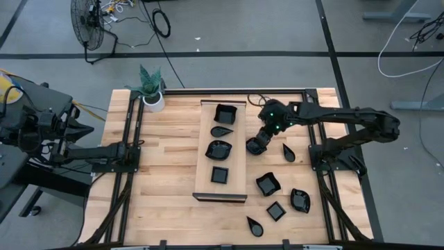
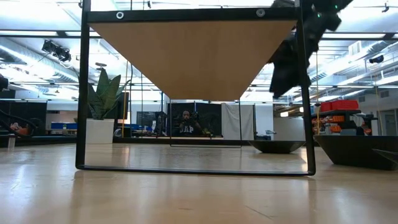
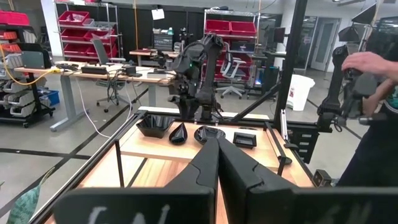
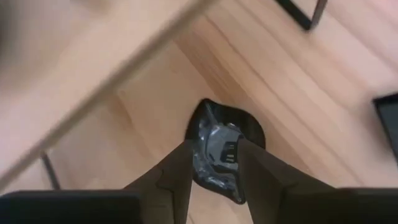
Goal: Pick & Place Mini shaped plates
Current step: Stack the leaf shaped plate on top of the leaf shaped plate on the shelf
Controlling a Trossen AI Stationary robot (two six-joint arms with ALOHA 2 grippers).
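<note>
My right gripper hangs just right of the long pale wooden board, part open above a glossy black mini plate. It also shows as a dark shape coming down in the low view. On the board lie a square plate, a teardrop, a wavy-rimmed one and a second square. Several more black plates rest on the table to the right, among them a teardrop and a wavy bowl. My left gripper waits shut at the table's left edge. My right gripper is empty above the small black plate, its two fingers not yet gripping it. The fingers slant down from the table's right side. The plate rests on the table below them.
A small white pot with a green plant stands at the far left corner. Black frame rails run along both sides of the table. Bare wood lies between the left rail and the board. A person's hand shows beyond the table.
</note>
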